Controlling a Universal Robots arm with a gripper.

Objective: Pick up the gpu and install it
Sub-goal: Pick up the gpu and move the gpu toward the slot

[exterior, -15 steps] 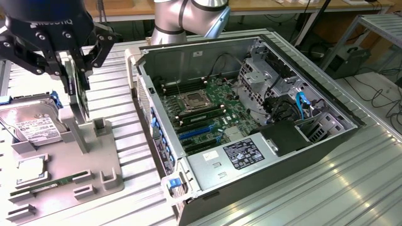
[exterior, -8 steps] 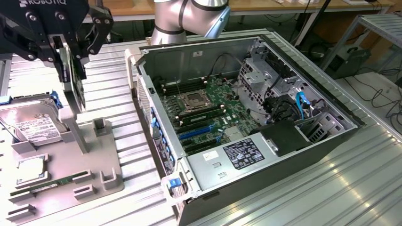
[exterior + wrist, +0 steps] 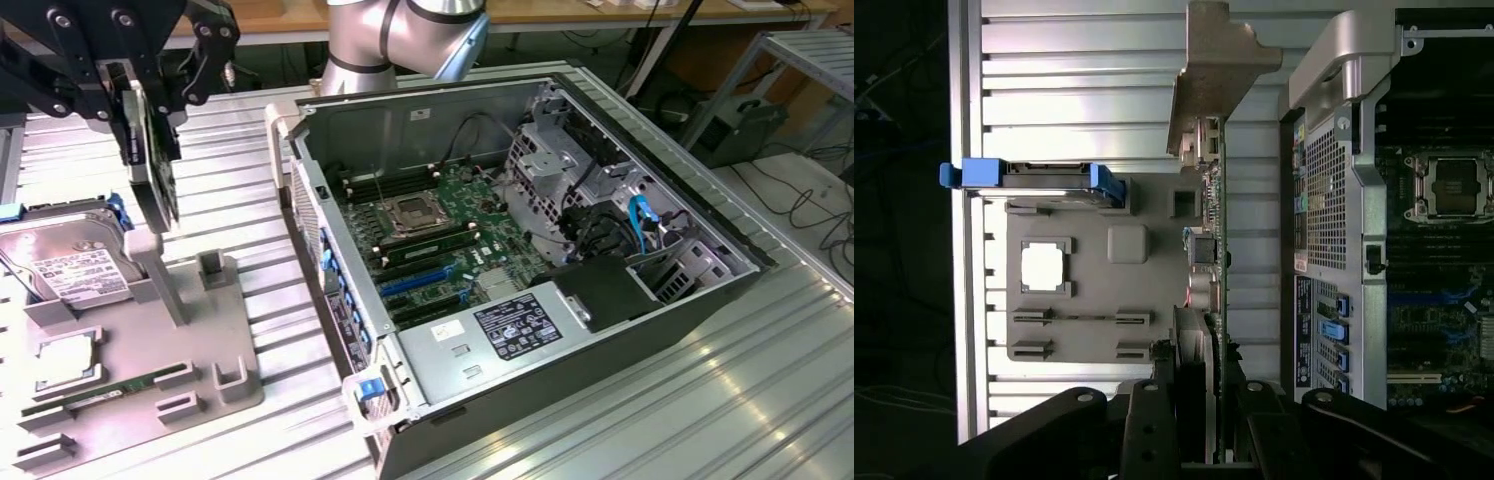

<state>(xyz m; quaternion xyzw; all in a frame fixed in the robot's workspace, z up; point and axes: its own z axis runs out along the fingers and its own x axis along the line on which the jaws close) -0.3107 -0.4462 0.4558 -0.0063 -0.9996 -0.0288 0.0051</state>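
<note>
The exterior view looks down obliquely from nearby, with the open computer case [image 3: 387,125] centre-right. The wrist view looks straight down along the gpu [image 3: 1212,200]. Both share the case and the parts tray [image 3: 134,345].

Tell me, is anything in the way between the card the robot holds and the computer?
Nothing visible blocks it. The gripper holds the gpu in the air above the grey tray. The computer case lies open, its blue slots uncovered. Only the case's side wall stands between them.
</note>
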